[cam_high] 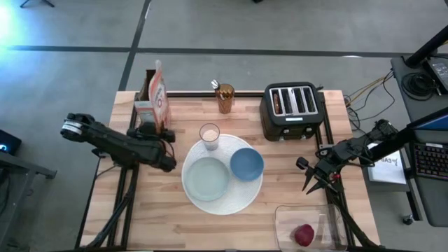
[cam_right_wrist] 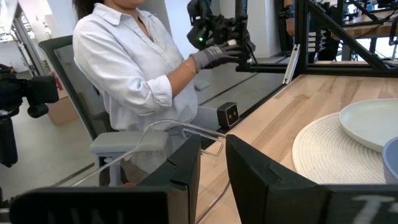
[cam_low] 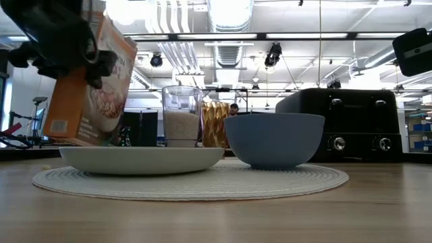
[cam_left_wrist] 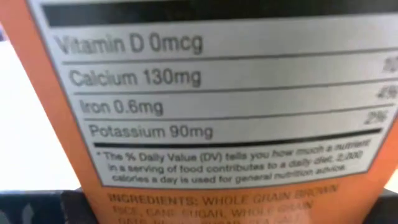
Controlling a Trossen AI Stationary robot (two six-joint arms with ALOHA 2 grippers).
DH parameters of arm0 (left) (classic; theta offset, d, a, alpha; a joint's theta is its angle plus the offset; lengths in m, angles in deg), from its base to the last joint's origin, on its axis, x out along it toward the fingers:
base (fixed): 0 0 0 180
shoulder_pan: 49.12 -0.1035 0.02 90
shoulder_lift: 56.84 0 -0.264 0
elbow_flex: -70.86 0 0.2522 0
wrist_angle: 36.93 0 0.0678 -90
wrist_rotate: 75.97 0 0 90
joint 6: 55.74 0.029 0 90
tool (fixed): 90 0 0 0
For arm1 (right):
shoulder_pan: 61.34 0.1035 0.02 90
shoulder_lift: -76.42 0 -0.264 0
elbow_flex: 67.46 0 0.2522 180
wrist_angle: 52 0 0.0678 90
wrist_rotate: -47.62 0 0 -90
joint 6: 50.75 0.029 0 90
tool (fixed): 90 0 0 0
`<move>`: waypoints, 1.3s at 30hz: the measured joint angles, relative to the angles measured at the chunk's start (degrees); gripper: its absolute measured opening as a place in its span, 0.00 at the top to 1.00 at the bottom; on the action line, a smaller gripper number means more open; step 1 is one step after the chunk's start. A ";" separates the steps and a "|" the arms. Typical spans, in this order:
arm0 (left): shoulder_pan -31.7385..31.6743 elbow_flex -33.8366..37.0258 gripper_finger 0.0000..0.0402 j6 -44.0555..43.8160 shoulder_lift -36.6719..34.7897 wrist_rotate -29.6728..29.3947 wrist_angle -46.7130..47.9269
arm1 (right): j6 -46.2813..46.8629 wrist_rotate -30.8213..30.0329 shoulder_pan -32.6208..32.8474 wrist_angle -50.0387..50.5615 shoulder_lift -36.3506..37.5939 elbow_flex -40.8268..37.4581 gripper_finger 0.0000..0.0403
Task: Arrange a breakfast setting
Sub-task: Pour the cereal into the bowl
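My left hand (cam_high: 166, 162) is just beside the big white plate (cam_high: 245, 197), on the side where the cereal box (cam_high: 158, 98) stands. In the left wrist view the box label (cam_left_wrist: 205, 99) fills almost everything. This hand is partly open.

My right hand (cam_high: 313, 180) hangs over the bench (cam_high: 161, 217) on the other side of the big white plate, well apart from it. Its fingers (cam_right_wrist: 180, 168) are open, with a gap between them, and they hold nothing.

The big white plate looks like a woven round mat from low down (cam_low: 270, 181). On it lies the smaller pale green plate (cam_high: 208, 178). The blue bowl (cam_high: 246, 164) also sits on the big plate, right beside the green plate. The milk glass (cam_high: 209, 135) stands at the edge of the big plate, on the side near the cereal box.

The black toaster (cam_high: 292, 110) stands past the blue bowl, and brown toast (cam_high: 279, 103) sits in one slot. The small red fruit (cam_high: 303, 235) lies in a clear box (cam_high: 287, 218) near the corner of the bench, away from the big plate.

A person (cam_right_wrist: 134, 74) in a white shirt sits beyond the bench.
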 joint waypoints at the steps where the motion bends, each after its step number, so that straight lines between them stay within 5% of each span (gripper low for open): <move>1: 1.61 0.00 0.38 0.40 -0.82 0.83 -0.03 | 0.00 0.00 -0.01 0.00 0.00 0.00 0.83; 18: 22.32 -2.32 0.38 5.34 -9.48 13.50 0.42 | 0.00 0.00 -0.01 -0.02 0.00 0.00 0.83; 39: 23.40 -10.73 0.42 22.13 -14.73 20.92 -0.02 | 0.00 0.00 0.00 -0.04 0.00 0.00 0.83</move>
